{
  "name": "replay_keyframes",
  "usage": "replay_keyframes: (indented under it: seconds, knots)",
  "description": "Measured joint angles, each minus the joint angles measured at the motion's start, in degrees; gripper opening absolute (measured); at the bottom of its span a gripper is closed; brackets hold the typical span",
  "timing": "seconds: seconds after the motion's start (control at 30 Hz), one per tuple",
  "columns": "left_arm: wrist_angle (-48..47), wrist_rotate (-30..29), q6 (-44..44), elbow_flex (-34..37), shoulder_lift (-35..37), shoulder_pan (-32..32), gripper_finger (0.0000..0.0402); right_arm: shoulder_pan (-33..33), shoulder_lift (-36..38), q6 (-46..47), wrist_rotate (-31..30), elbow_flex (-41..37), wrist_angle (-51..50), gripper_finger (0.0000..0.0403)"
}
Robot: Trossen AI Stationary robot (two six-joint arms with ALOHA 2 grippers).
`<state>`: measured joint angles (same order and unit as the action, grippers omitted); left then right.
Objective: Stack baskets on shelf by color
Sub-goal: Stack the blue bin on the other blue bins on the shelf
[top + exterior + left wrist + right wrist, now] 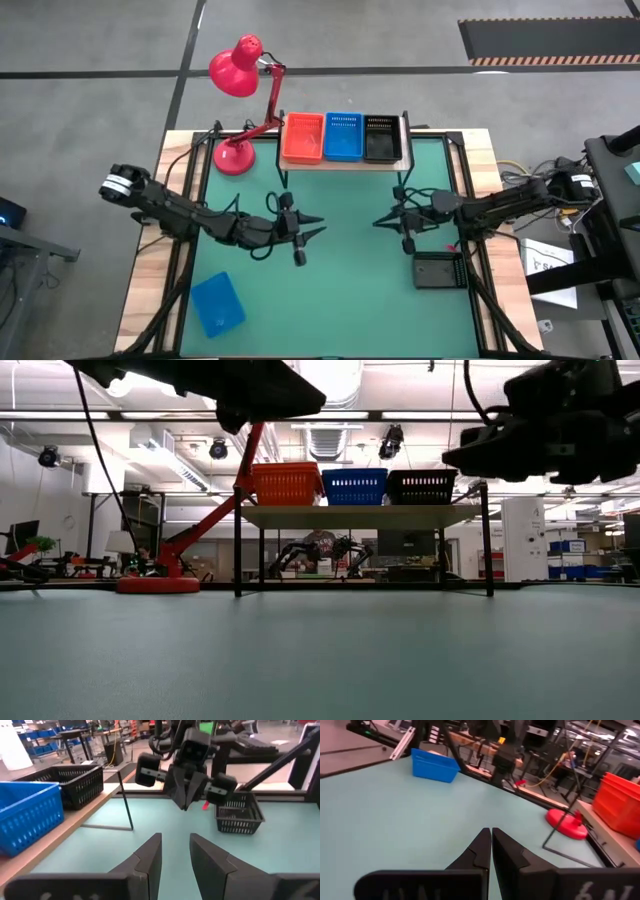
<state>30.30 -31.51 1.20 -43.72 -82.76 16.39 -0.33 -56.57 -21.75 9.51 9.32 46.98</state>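
Observation:
On the light-wood shelf at the table's far middle, an orange-red basket, a blue basket and a black basket stand side by side. Another blue basket rests on the green table at the near left. Another black basket sits on it at the near right. My left gripper hangs open over the table's middle, pointing right, with nothing between its fingers. My right gripper faces it from the right, shut and holding nothing.
A red desk lamp stands on its round base at the far left, its arm slanting toward the shelf's left end. The shelf's thin black legs stand on the table. Bare green table lies between the two grippers and the near edge.

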Motion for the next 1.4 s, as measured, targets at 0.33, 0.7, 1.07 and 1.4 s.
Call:
replay_keyframes:
  seconds: [0.33,0.7,1.07,1.4]
  knots:
    - [-19.50,-0.09,4.56,-7.16,0.08,-3.09,0.0076,-0.47,7.15,1.69,0.05,-3.39,-0.10,0.0009]
    - [-42.43,-2.26,1.56,-14.60,-2.72,-10.79,0.0005,-0.47,7.78,1.91,-0.47,-3.41,-1.79,0.0009]
    - [-49.76,2.53,9.41,-20.23,-2.86,-11.17,0.0001,-0.47,7.67,2.39,-0.51,-3.39,-5.17,0.0009]
    - [-85.14,15.88,43.11,-34.79,-6.70,1.49,0.0000,-0.47,7.71,2.13,-0.56,-3.39,-5.15,0.0009]
